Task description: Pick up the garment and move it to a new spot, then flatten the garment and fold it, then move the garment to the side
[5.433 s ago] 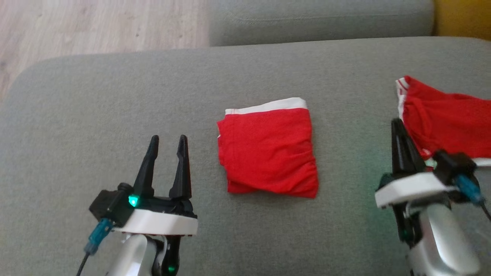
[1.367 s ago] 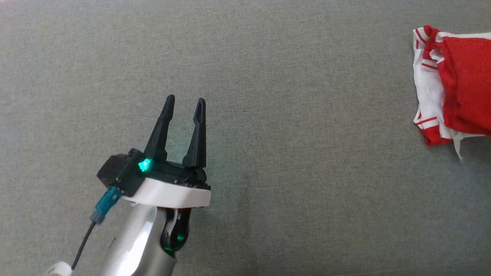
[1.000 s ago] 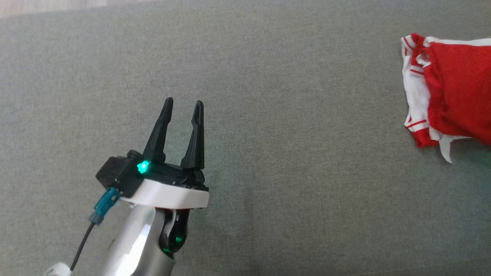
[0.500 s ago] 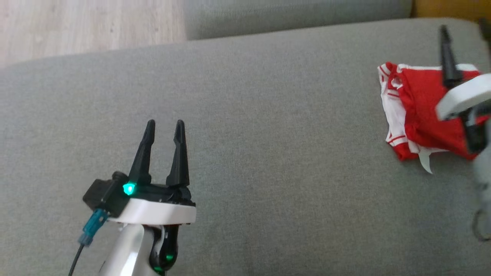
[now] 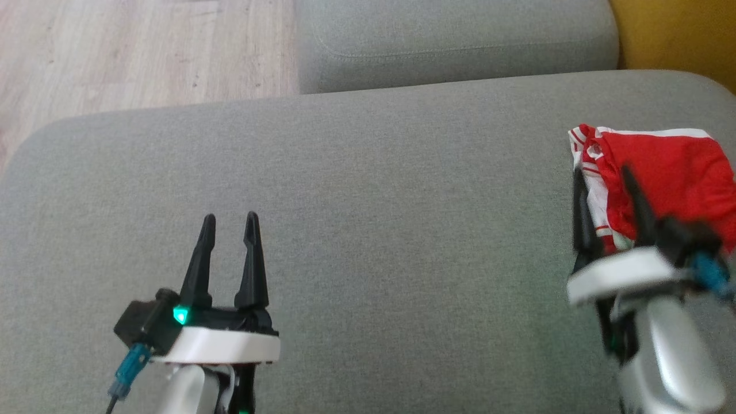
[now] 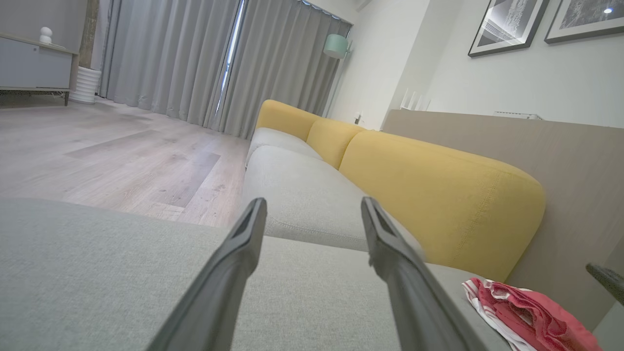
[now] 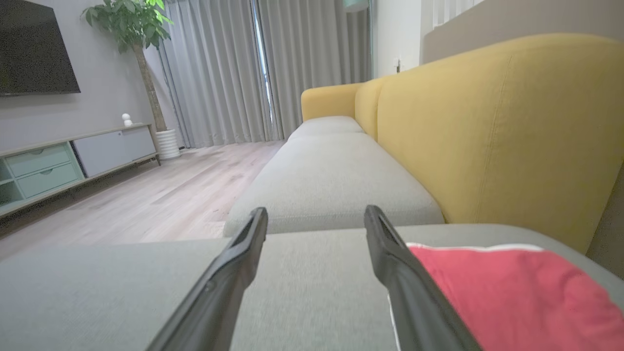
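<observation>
The garment (image 5: 673, 167) is a folded red stack with white striped trim, lying flat at the right end of the grey seat cushion (image 5: 374, 190). My right gripper (image 5: 602, 172) is open just in front of its near left edge, holding nothing. In the right wrist view the right gripper (image 7: 317, 210) points past the garment (image 7: 512, 292), which lies beside its right finger. My left gripper (image 5: 230, 218) is open and empty over bare cushion at the lower left. In the left wrist view, beyond the left gripper (image 6: 313, 202), the garment (image 6: 526, 317) lies far right.
A second grey cushion (image 5: 454, 40) lies beyond the seat. The yellow backrest (image 5: 678, 34) runs along the right side. Wooden floor (image 5: 115, 52) shows past the cushion's far left edge. A low cabinet (image 7: 63, 161) and a potted plant (image 7: 131, 29) stand across the room.
The head camera has tilted up, bringing more of the floor and far cushion into sight. My right gripper has moved back from over the garment to its near edge. The left gripper stays open.
</observation>
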You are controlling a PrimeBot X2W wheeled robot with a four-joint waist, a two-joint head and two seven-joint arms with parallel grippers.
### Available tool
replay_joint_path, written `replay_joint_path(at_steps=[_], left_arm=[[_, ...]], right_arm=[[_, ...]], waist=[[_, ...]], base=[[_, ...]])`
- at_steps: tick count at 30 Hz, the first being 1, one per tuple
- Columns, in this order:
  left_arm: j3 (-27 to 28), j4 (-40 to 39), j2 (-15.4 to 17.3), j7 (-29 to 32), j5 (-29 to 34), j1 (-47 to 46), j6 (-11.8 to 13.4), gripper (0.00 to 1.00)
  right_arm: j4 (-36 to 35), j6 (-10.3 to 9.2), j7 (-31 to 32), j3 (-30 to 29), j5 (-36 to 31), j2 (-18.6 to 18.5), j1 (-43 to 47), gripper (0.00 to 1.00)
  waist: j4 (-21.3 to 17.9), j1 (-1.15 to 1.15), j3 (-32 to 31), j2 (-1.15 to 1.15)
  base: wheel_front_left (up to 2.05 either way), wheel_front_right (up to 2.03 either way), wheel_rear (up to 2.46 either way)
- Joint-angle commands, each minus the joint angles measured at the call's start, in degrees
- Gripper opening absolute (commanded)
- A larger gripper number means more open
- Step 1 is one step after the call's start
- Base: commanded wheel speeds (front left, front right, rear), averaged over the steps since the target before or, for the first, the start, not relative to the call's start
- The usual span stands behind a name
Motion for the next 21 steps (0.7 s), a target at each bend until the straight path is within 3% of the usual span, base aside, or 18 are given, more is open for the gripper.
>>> replay_joint_path(at_steps=[1, 9, 21], left_arm=[[2.16, -1.53, 0.17, -0.46, 0.47, -0.85, -0.12, 1.00], [2.35, -0.76, 0.17, -0.46, 1.13, 1.42, 0.06, 1.00], [3.27, -2.85, 0.17, -0.46, 2.43, 1.97, 1.60, 1.00]], right_arm=[[-2.90, -0.04, -0.97, 1.12, -0.58, 0.84, 1.09, 1.00], [-5.37, -0.04, -2.26, 1.58, 3.40, 1.75, 10.12, 1.00], [-6.19, -0.04, -2.64, 2.69, 3.96, 1.77, 10.82, 1.00]], waist=[[0.22, 0.01, -0.31, 0.00], [0.58, 0.01, -1.08, 0.00], [0.63, 0.01, -1.05, 0.00]], base=[[0.00, 0.00, 0.00], [0.00, 0.00, 0.00], [0.00, 0.00, 0.00]])
